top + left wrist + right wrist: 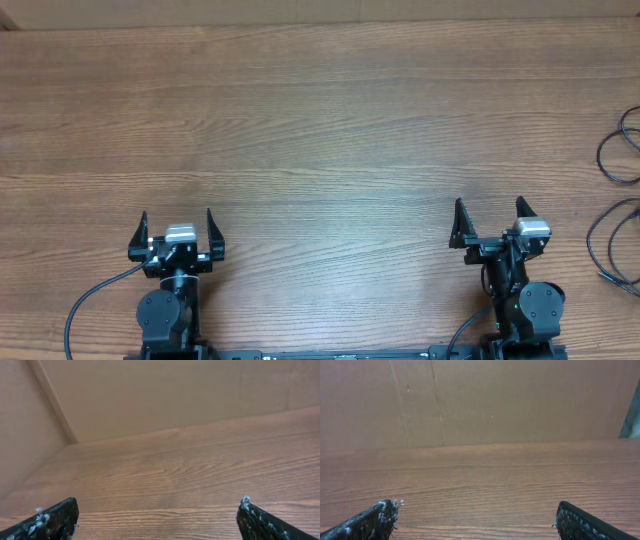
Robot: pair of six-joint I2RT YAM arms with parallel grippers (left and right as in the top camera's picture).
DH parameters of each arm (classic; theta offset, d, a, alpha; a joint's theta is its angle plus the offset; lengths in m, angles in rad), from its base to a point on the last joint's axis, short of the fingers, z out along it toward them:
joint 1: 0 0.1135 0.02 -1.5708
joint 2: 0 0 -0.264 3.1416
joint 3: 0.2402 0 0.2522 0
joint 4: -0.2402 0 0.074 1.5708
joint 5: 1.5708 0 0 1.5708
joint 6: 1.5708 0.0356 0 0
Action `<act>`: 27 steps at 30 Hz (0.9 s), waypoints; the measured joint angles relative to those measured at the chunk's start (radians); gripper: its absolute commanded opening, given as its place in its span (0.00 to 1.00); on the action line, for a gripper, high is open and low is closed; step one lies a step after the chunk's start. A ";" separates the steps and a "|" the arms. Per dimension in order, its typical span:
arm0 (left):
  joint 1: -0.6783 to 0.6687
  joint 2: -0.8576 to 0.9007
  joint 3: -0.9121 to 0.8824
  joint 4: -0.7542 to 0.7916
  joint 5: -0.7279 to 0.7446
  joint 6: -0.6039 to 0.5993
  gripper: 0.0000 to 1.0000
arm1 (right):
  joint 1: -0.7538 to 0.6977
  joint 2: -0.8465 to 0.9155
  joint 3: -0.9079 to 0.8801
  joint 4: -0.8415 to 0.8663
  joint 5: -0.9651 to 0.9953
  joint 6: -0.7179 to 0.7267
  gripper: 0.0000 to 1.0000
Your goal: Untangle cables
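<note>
Item 1, table [320, 120]: we record a brown wood-grain top filling the overhead view, with a plain tan wall [150, 395] rising behind it in both wrist views

Item 2, left gripper [177, 216]: we list it near the front edge on the left, jaws spread wide and released, nothing between them; in its wrist view the two dark fingers [50, 521] frame only bare wood

Item 3, right gripper [489, 206]: we list it near the front edge on the right, jaws likewise spread wide and empty; its fingers [367, 522] sit at the bottom corners of its wrist view with open tabletop between

Item 4, cables [599, 160]: we note thin black cords lying in loose loops at the far right edge of the table, partly cut off by the frame, one loop above another; they lie beyond the right gripper, apart from it, and well apart from the left; neither wrist view shows them; we cannot tell whether the loops cross
</note>
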State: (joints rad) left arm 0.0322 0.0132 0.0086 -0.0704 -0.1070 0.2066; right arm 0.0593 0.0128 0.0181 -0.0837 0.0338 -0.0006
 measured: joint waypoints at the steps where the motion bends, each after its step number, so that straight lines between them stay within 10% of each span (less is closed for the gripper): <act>1: 0.000 0.000 0.000 -0.001 0.005 0.003 0.99 | 0.000 0.000 0.000 0.000 0.000 0.000 1.00; 27: 0.000 0.000 0.000 0.007 -0.047 -0.134 0.99 | 0.000 0.000 0.000 0.000 0.000 0.000 1.00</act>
State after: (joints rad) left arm 0.0322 0.0132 0.0086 -0.0635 -0.1543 0.0731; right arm 0.0593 0.0128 0.0181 -0.0841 0.0334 -0.0006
